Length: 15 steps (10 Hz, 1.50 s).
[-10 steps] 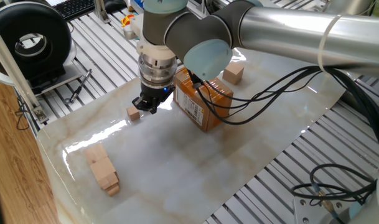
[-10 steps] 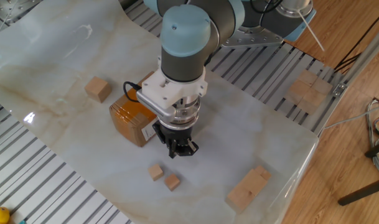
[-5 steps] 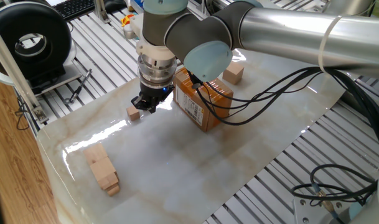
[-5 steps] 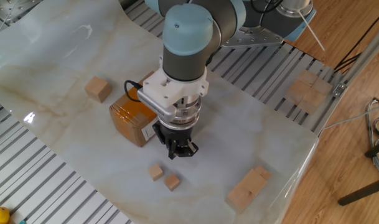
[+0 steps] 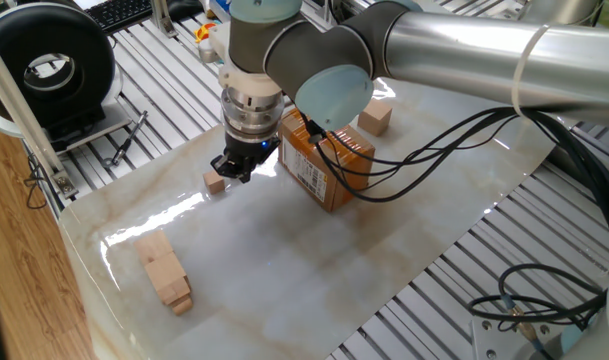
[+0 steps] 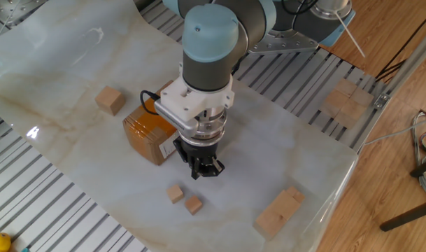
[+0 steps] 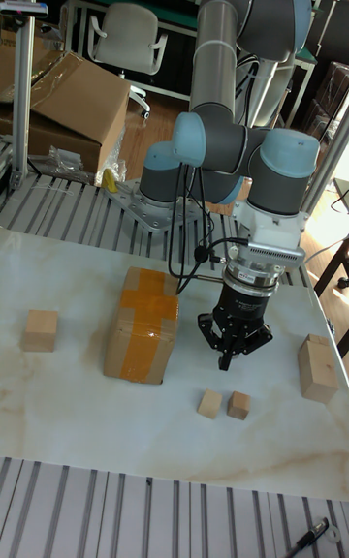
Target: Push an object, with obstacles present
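Note:
The object, a small light-tan cube (image 6: 175, 193) (image 7: 209, 404), lies on the marble table beside a slightly browner small cube (image 6: 193, 204) (image 7: 238, 406). One fixed view shows only one small cube (image 5: 215, 181), and I cannot tell which of the two it is. My gripper (image 6: 199, 173) (image 7: 225, 360) (image 5: 234, 172) points straight down with its fingers together and nothing between them. It hangs a short way behind the two cubes, apart from them. Close beside it stands the taped cardboard box (image 6: 148, 136) (image 7: 141, 325) (image 5: 329, 160).
A bigger wooden cube (image 6: 110, 99) (image 7: 40, 330) (image 5: 375, 119) sits beyond the box. Long stacked blocks (image 6: 279, 211) (image 5: 164, 270) (image 7: 317, 367) lie near the table's corner. More blocks (image 6: 345, 101) rest on the slatted frame. Black cables (image 5: 434, 150) hang over the table.
The gripper has stayed where it was. The cubes, the box and the blocks have not moved.

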Available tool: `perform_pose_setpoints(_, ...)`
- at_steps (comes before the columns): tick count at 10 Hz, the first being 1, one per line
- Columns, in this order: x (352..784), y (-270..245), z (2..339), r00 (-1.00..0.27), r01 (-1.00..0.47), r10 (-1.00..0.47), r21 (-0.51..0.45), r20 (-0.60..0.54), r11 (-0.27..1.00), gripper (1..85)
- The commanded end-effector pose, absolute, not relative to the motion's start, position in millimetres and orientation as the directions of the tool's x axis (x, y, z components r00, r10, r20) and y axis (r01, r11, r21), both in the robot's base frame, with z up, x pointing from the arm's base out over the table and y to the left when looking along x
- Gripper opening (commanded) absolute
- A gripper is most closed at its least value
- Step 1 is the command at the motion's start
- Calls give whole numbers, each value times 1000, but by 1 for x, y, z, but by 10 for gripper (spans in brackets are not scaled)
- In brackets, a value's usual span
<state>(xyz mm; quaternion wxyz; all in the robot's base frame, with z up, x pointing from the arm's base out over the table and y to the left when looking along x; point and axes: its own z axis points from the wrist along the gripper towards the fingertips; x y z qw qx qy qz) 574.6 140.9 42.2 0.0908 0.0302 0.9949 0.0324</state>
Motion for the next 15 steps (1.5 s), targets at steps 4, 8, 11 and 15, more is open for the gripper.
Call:
perform_pose_setpoints(4, 577, 141, 39, -984, 55, 67, 75, -164, 996, 80)
perform_pose_setpoints(8, 598, 139, 34, -989, 34, 41, 51, -143, 998, 77)
perform_pose_setpoints(11, 606, 137, 37, -991, 33, 39, 47, -131, 998, 70)
perform_pose_setpoints(15, 612, 145, 39, -985, 51, 64, 86, -160, 995, 53)
